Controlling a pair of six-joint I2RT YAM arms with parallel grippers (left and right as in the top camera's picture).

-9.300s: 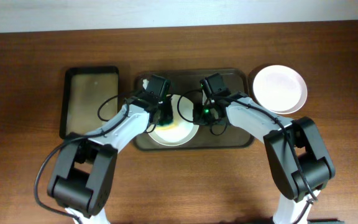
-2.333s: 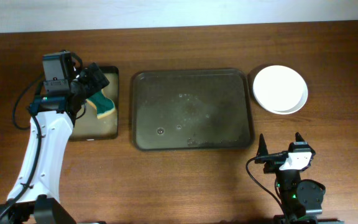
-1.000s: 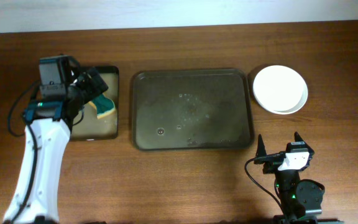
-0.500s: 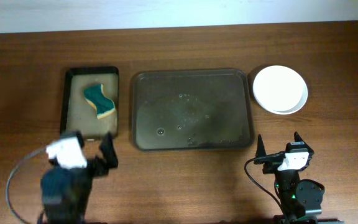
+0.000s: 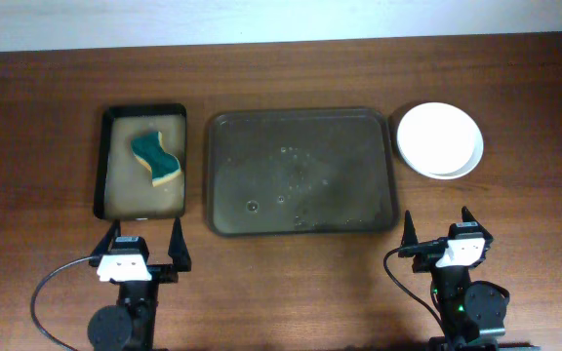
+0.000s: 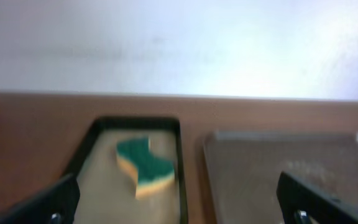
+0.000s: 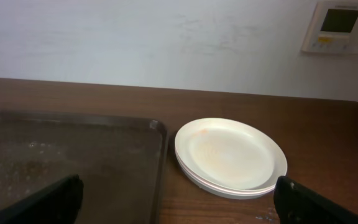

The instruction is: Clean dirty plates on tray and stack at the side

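Note:
The plates (image 5: 440, 139) sit stacked on the table to the right of the tray (image 5: 340, 195), and the top one (image 7: 230, 155) carries a faint yellowish smear. No plate lies on the tray (image 7: 73, 155), only wet specks. My left gripper (image 5: 145, 244) stands open near the table's front edge, below the small black tray, with nothing between its fingers. Below the plates and well apart from them, my right gripper (image 5: 437, 234) is open and empty too. In the wrist views the left gripper (image 6: 179, 208) and the right gripper (image 7: 179, 205) show wide-spread fingers.
A green and yellow sponge (image 5: 156, 158) lies in a small black tray (image 5: 100, 166) with a tan inside, left of the big tray (image 6: 278, 168). The sponge (image 6: 145, 167) appears ahead of my left gripper. A white wall with a control panel (image 7: 339, 25) stands behind the table.
The left arm has drawn back from the small black tray to the front edge, leaving the sponge lying in that tray. The right arm has drawn back from the big tray to the front edge too.

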